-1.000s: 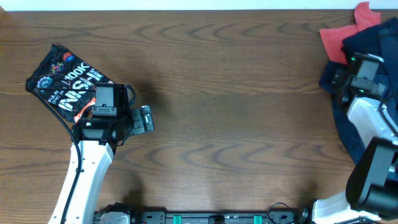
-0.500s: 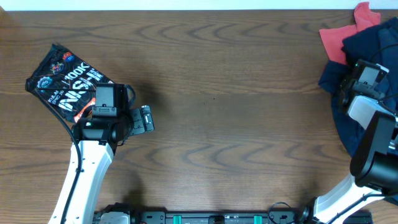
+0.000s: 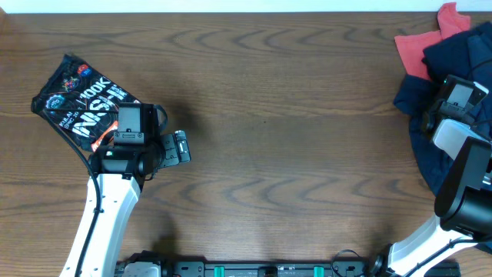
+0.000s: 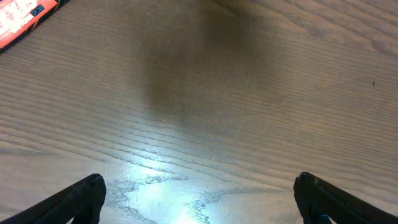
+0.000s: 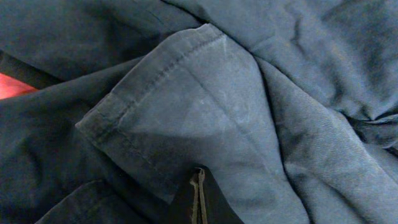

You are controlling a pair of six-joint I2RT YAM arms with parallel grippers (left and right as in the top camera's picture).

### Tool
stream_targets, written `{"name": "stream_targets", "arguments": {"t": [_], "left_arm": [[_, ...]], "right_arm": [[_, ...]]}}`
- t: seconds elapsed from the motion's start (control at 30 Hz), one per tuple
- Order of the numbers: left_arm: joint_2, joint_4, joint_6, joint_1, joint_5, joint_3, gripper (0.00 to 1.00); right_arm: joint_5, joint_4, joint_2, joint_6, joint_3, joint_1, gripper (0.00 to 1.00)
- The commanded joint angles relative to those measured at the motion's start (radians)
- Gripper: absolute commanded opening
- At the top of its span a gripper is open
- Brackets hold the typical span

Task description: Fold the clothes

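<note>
R hand (image 5: 198,200), tips pinched together on navy garment (image 5: 249,124) w/ no cloth visibly caught, prob. lifts nothing; L hand (image 4: 199,198) spread wide, well apart from it.

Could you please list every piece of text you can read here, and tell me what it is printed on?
"100K": white print on the black packet.
Big white letters beneath: partly cut off by the left arm, wording can't be read for sure.
Its round badges and small print: too small.
Navy clothes, red cloth: no text seen.
</note>
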State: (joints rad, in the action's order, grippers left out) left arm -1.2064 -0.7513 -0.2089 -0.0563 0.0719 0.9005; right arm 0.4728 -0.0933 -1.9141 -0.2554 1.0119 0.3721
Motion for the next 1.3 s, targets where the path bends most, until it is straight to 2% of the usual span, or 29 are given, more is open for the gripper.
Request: {"name": "stream_targets", "arguments": {"t": [0.0,0.1,0.13,0.17,0.23,0.4,0.57,0.7,0.77,0.83,0.9,1.03,1.27], "left_arm": [[0.001,0.0,0.009,-0.004,0.0,0.024,0.98],[0.001,0.0,0.009,-0.004,0.0,0.024,0.98],[0.001,0.0,0.009,-0.004,0.0,0.024,0.98],[0.001,0.0,0.009,-0.004,0.0,0.024,0.98],[0.001,0.0,0.009,-0.004,0.0,0.024,0.98],[0.001,-0.001,0.009,-0.004,0.0,0.024,0.98],[0.001,0.0,0.009,-0.004,0.0,0.024,0.98],[0.001,0.0,0.009,-0.004,0.0,0.024,0.98],[0.001,0.0,0.009,-0.004,0.0,0.024,0.98],[0.001,0.0,0.009,-0.004,0.0,0.024,0.98],[0.001,0.0,0.009,-0.004,0.0,0.024,0.98],[0.001,0.0,0.009,-0.004,0.0,0.024,0.98],[0.001,0.0,0.009,-0.004,0.0,0.024,0.98]], "right_arm": [[0.024,-0.004,0.068,0.01,0.008,0.009,0.01],[-0.06,-0.031,0.113,0.038,0.009,0.009,0.03],[-0.098,-0.043,0.117,0.056,0.009,0.009,0.13],[-0.144,-0.055,0.118,0.08,0.009,0.009,0.29],[-0.183,-0.058,0.112,0.089,0.009,0.008,0.44],[-0.189,-0.092,0.054,0.088,0.009,0.008,0.57],[-0.176,-0.157,-0.013,0.088,0.009,0.008,0.64],[-0.159,-0.203,-0.07,0.088,0.009,0.009,0.66],[-0.144,-0.206,-0.091,0.085,0.009,0.01,0.65],[-0.1,-0.2,-0.098,0.064,0.009,0.01,0.58],[-0.071,-0.197,-0.095,0.065,0.009,0.009,0.43],[-0.03,-0.196,-0.073,0.066,0.009,0.01,0.03],[-0.025,-0.148,0.022,0.07,0.009,0.009,0.01]]}}
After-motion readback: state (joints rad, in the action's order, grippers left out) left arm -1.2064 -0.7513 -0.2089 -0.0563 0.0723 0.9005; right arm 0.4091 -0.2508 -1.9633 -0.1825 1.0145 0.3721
